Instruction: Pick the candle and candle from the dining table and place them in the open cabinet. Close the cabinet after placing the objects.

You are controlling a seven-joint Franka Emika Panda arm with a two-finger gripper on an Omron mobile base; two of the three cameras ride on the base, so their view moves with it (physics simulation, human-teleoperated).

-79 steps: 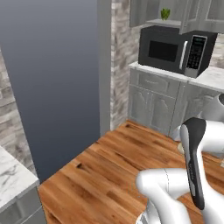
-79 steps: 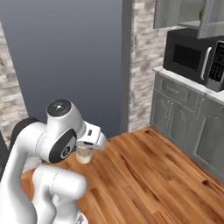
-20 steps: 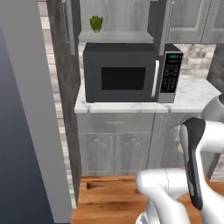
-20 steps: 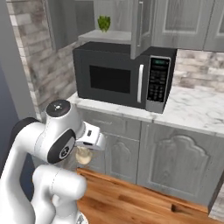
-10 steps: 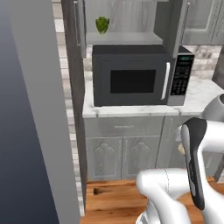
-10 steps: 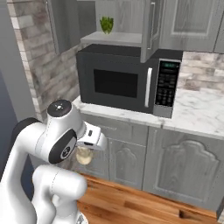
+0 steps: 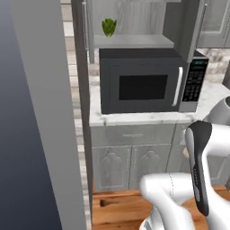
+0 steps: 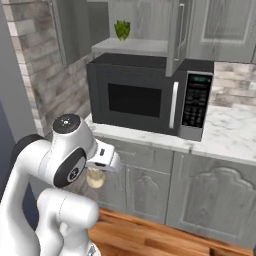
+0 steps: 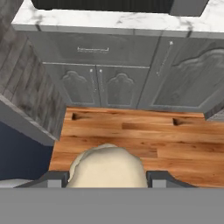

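One cream candle hangs clenched in the claw, its long axis unclear.

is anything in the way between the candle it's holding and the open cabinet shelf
Nothing visible blocks it. The gripper holds the cream candle low, in front of the base cabinets. The open cabinet sits above the microwave, so the candle must rise past the counter edge. A small green plant already stands on its shelf.
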